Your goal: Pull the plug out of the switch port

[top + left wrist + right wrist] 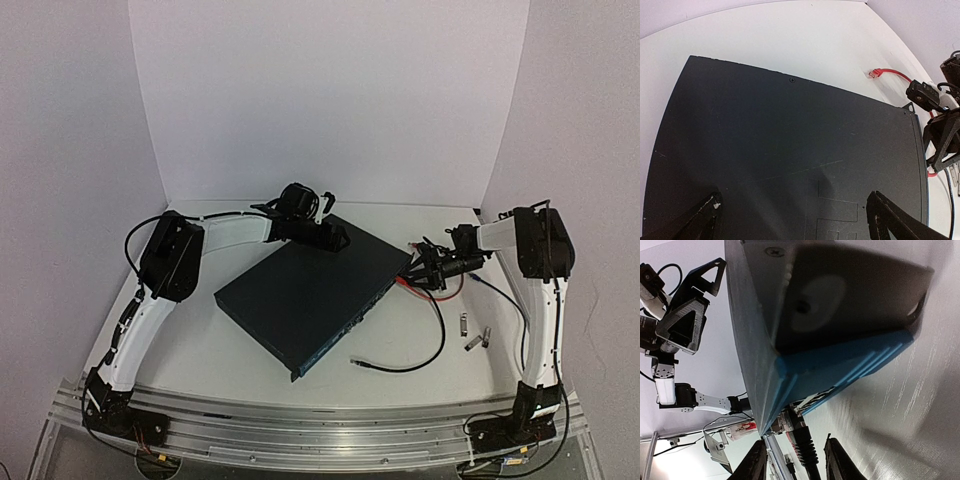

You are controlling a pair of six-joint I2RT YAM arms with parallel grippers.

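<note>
The right gripper [796, 450] stands parted, its fingers [756, 462] either side of the black plug [801, 432] with a sliver of gap each way, so it is not clamped on it. The plug sits in a port at the end of the blue socket face [850, 365] of the switch [300, 290]. The switch lies diagonally at mid-table, with this gripper at its 3 o'clock corner. The left gripper [795, 220] is spread wide, holding nothing, over the switch's dark lid near its 12 o'clock corner. From the right gripper, a red cable [420, 288] lies at 6 o'clock, a black cable [432, 345] loops at 5 o'clock, and small metal pieces [475, 335] lie at 4 o'clock.
</note>
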